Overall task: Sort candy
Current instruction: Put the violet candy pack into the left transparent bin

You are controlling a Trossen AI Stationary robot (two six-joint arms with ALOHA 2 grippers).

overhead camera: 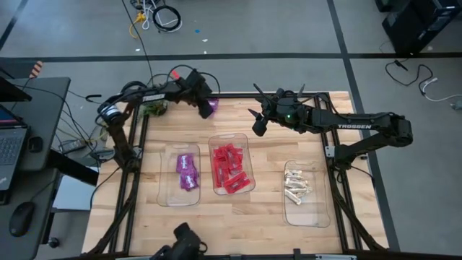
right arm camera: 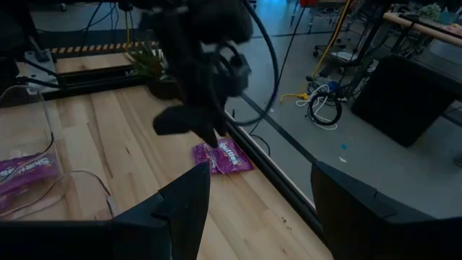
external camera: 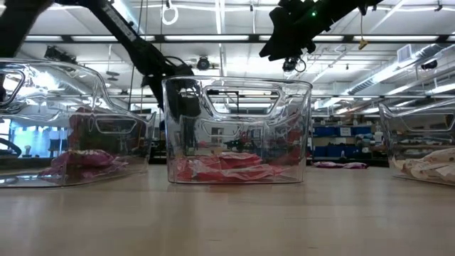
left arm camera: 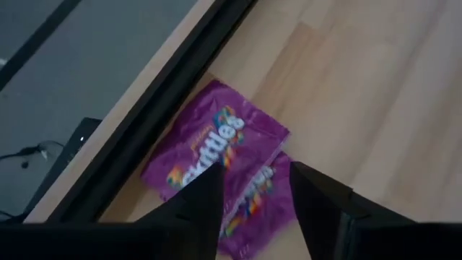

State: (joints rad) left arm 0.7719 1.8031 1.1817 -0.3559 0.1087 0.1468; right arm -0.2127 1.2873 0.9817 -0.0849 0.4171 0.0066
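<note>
On the pale wooden table point(overhead camera: 267, 209) stand 3 clear rectangular plastic bins. The left bin point(overhead camera: 164, 184) holds purple candy packets point(overhead camera: 186, 172), the middle bin point(overhead camera: 214, 177) a heap of shiny red packets point(overhead camera: 231, 170), and the right bin point(overhead camera: 317, 209) whitish-cream wrapped pieces point(overhead camera: 297, 185).

2 loose purple packets point(left arm camera: 216, 152) lie overlapping at the table's far edge, just beside its black frame, outside every bin. The left gripper point(left arm camera: 249, 191) hangs right over them, fingers spread apart with nothing between them; the tips do not touch the wrapper. The right gripper point(overhead camera: 258, 120) hovers above the table beyond the middle bin, fingers wide and empty.

In the low view the bin walls blur their contents.
</note>
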